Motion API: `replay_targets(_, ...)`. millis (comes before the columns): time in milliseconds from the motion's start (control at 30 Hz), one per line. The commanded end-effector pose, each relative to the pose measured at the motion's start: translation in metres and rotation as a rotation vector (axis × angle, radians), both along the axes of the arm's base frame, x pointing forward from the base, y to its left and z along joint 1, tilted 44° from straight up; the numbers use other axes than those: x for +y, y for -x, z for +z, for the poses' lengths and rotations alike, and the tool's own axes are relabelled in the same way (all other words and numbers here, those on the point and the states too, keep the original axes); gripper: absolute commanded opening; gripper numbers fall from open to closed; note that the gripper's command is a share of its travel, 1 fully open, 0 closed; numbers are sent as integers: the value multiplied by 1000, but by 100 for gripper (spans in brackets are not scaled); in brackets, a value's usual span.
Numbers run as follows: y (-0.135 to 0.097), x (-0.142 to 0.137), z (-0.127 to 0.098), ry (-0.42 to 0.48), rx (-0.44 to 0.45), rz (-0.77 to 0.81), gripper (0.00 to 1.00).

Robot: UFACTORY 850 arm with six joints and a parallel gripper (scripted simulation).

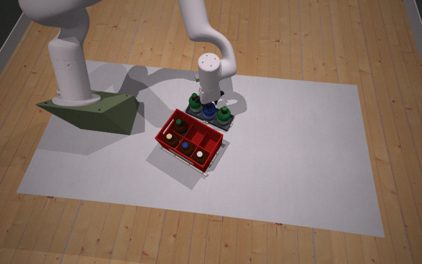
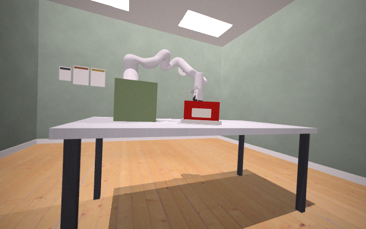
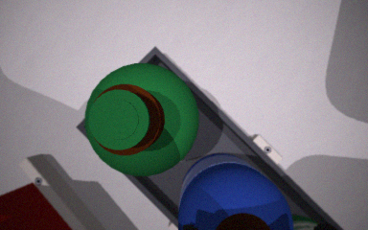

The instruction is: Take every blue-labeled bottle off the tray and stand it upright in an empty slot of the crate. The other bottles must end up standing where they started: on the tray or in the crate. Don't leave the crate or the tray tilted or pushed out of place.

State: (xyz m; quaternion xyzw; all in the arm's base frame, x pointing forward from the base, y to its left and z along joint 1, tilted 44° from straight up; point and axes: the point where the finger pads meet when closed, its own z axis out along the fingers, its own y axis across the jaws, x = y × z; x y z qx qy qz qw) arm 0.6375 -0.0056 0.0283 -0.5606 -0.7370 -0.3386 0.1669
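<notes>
Three bottles stand upright on the dark grey rectangular tray (image 1: 230, 125): the blue bottle (image 1: 209, 111) in the middle, a green bottle (image 1: 195, 104) left, another (image 1: 223, 115) right. White arm's pincer (image 1: 211, 100), partly open and holding nothing, directly above the blue one. Red six-slot plastic crate (image 1: 214, 153) just beside the tray on the white surface (image 1: 295, 149): four bottles, two slots free.

White arm (image 1: 203, 29) bent over, wrist vertical, tool (image 1: 211, 102) pointing straight down, fingers partly open, empty.
</notes>
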Motion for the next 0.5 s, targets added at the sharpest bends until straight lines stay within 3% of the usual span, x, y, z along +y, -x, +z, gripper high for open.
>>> replay_targets(0,-1,-1,1,1,-2,-1,66)
replay_targets(233,-1,-1,1,1,-2,-1,66)
replay_targets(267,-1,-1,1,1,-2,-1,0)
replay_targets(467,-1,-1,1,1,-2,-1,0)
